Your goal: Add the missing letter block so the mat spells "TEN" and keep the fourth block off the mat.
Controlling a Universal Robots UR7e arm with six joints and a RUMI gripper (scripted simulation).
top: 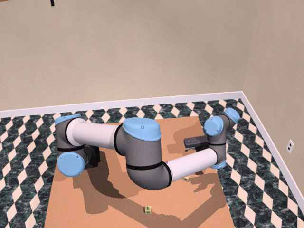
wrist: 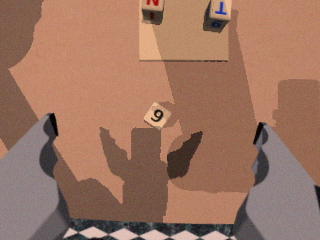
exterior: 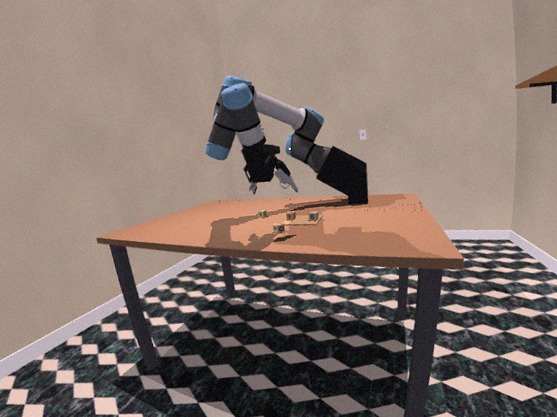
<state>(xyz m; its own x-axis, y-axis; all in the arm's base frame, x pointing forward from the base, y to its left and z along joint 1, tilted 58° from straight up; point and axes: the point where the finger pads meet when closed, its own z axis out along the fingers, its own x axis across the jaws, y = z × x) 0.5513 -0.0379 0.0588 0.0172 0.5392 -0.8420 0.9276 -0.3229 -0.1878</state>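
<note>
My gripper (wrist: 157, 119) (exterior: 271, 186) is open and empty, and hangs high above the table. In the wrist view a tan mat (wrist: 185, 42) (exterior: 302, 221) lies at the top. It carries a block with a red N (wrist: 152, 10) (exterior: 291, 216) and a block with a blue T (wrist: 218, 12) (exterior: 313, 216), with a gap between them. A block showing a black 6 or 9 (wrist: 157, 116) (exterior: 278, 228) (top: 186, 178) lies on the table just off the mat, below my fingers. A block with a green E (top: 147, 209) (exterior: 262, 212) lies apart, off the mat.
The wooden table (top: 98, 208) (exterior: 166, 229) (wrist: 90, 75) bears everything. Its edge and the checkered floor (wrist: 150, 232) show at the bottom of the wrist view. The arm's black base (exterior: 345, 175) stands at the far side of the table. In the top view the arm hides the mat.
</note>
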